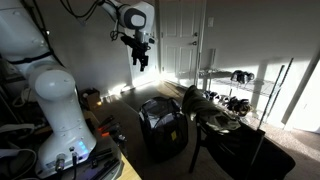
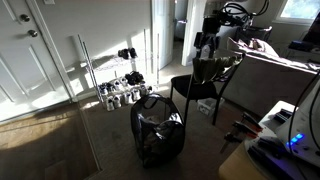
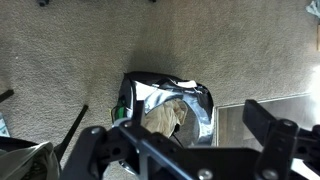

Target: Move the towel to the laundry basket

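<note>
The black laundry basket (image 3: 197, 97) stands on the carpet and shows in both exterior views (image 1: 163, 125) (image 2: 158, 128). A beige towel (image 3: 165, 118) lies crumpled inside it, seen in the wrist view. My gripper (image 3: 183, 138) is open and empty, and hangs high above the basket, looking straight down into it. The gripper also shows in both exterior views (image 1: 140, 57) (image 2: 206, 45), raised well above the floor.
A black chair (image 2: 197, 88) (image 1: 225, 135) stands beside the basket with an olive cloth (image 2: 215, 70) (image 3: 25, 162) draped on it. A wire rack (image 1: 240, 85) (image 2: 120, 88) holding small items stands by the wall. A white door (image 2: 40, 50) is behind it.
</note>
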{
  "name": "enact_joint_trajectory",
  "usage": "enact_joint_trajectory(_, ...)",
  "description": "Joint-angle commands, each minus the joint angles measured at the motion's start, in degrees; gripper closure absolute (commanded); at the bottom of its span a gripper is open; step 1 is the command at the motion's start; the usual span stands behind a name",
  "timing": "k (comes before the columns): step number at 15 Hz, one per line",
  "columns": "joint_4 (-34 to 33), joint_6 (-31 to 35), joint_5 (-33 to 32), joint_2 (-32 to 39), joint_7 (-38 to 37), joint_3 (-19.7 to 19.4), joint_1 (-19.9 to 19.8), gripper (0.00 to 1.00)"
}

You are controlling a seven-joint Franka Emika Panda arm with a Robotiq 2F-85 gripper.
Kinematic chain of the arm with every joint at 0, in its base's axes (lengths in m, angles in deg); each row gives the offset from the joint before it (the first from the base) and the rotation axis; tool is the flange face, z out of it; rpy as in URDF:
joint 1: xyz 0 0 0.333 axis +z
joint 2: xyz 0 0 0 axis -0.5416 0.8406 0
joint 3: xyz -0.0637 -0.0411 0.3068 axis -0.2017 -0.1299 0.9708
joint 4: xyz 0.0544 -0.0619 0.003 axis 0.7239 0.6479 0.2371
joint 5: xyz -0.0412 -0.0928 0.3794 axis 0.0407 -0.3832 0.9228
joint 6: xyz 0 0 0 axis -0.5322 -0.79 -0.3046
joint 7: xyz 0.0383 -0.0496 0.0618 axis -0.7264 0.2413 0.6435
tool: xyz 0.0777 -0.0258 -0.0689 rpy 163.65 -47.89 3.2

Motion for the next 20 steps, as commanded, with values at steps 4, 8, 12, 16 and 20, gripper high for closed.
enact_joint_trajectory(4, -0.1, 5.4, -2.9, 1.2, -4.0, 0.2, -1.9, 0.00)
enact_joint_trajectory(8, 0.1, 8.1, -5.9, 2.0, -5.7, 0.0, -3.0, 0.00)
enact_joint_trajectory(12, -0.1, 6.5, -6.0, 2.3, -4.6, -0.5, -2.9, 0.00)
enact_joint_trajectory(16, -0.1, 6.5, -6.2, 2.9, -4.7, -0.6, -3.1, 0.00)
enact_joint_trajectory(20, -0.1, 6.5, -6.2, 2.9, -4.7, -0.6, -3.1, 0.00)
